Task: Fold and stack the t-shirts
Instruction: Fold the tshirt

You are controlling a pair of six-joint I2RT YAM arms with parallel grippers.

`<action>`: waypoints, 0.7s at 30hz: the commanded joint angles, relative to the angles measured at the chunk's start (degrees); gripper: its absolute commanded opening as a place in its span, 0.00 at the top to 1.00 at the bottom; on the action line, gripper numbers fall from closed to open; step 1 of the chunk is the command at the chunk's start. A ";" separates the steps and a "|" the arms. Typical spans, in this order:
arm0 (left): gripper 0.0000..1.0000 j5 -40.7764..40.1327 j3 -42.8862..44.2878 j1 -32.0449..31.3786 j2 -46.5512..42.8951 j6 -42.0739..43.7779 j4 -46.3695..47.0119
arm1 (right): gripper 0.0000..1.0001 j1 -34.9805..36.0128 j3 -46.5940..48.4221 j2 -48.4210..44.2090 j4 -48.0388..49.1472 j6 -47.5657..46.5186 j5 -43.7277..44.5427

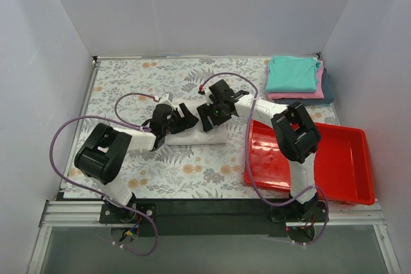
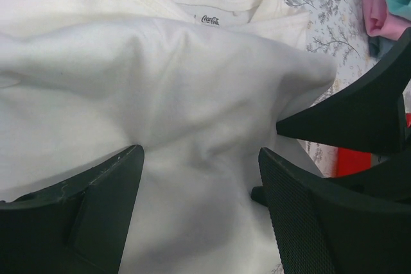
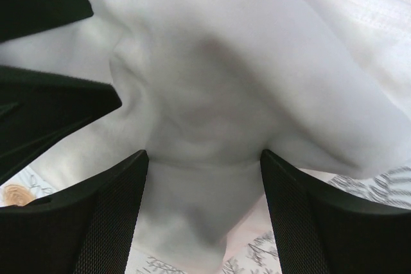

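Observation:
The white t-shirt [image 1: 204, 135] lies part-folded in a bunched strip at the table's middle. Its red logo print is hidden; a small neck label [image 2: 210, 20] shows in the left wrist view. My left gripper [image 1: 183, 120] and right gripper [image 1: 209, 115] hang close together over the shirt, facing each other. The left gripper [image 2: 200, 158] is open, with white cloth [image 2: 192, 94] between its spread fingers. The right gripper [image 3: 204, 158] is open astride a raised fold of cloth [image 3: 205, 94]. Folded teal [image 1: 292, 73], pink [image 1: 302, 94] and dark blue-grey [image 1: 329, 91] tees are stacked at the back right.
A red plastic tray [image 1: 347, 158] stands at the right front, beside the right arm. The tee stack also shows in the left wrist view [image 2: 379, 4]. White walls close in the floral tablecloth [image 1: 128, 88] on three sides.

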 commanded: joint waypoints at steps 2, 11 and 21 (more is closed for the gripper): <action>0.32 -6.62 -5.48 1.96 -1.65 1.57 -8.92 | 0.36 2.35 2.04 2.44 -0.22 0.48 -5.20; 0.32 -6.53 -4.95 2.49 0.11 1.92 -9.27 | 0.32 -4.33 -5.85 -8.36 3.47 4.34 -4.58; 0.31 -5.39 -6.10 2.84 0.11 1.66 -7.95 | 0.28 -7.59 -11.22 -10.22 10.05 10.23 -9.06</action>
